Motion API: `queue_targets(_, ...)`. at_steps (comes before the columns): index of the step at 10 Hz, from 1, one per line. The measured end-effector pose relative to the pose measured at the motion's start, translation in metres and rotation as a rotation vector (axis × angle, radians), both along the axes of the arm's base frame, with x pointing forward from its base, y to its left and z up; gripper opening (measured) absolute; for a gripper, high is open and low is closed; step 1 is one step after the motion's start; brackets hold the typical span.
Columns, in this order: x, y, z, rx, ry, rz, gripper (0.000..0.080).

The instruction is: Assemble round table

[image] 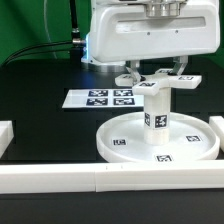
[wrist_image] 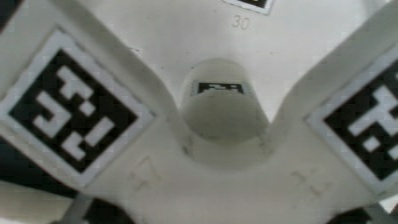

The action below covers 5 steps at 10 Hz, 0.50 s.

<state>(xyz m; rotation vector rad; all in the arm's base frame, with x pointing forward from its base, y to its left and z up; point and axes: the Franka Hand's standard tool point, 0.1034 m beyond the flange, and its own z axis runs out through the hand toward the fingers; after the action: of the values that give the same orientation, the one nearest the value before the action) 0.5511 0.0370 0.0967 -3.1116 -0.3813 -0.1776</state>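
Where the exterior view begins, a long white border rail (image: 110,178) runs across the front of the black table (image: 40,120), with a shorter rail piece (image: 5,135) at the exterior view's left edge. Just behind the front rail lies the round rimmed disc (image: 120,147), flat on the dark surface, small square tags on its face. From its middle rises the short cylinder leg (image: 157,117), upright and tagged on its side. On top of the leg sits the cross-shaped foot piece (image: 157,82), its arms spreading level beneath the gripper (image: 157,68). The fingers clasp the foot, just below the bulky white wrist housing. Through the wrist view, the foot's tagged arms (wrist_image: 80,105) fan outward around the rounded leg (wrist_image: 222,115). Farther back, the marker board (image: 100,98) lies flat on the table. Beyond hangs a green backdrop (image: 30,25), crossed by dark cables.
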Motion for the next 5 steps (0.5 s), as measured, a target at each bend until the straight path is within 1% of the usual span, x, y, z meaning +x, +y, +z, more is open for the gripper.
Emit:
queue_targets(4,-0.0013,-0.0037,0.0033,0.084,-0.003,-0.407,0.0452)
queue_targets(5,-0.0010,-0.0039,0.0039,0.098,-0.001,-0.475,0.0452)
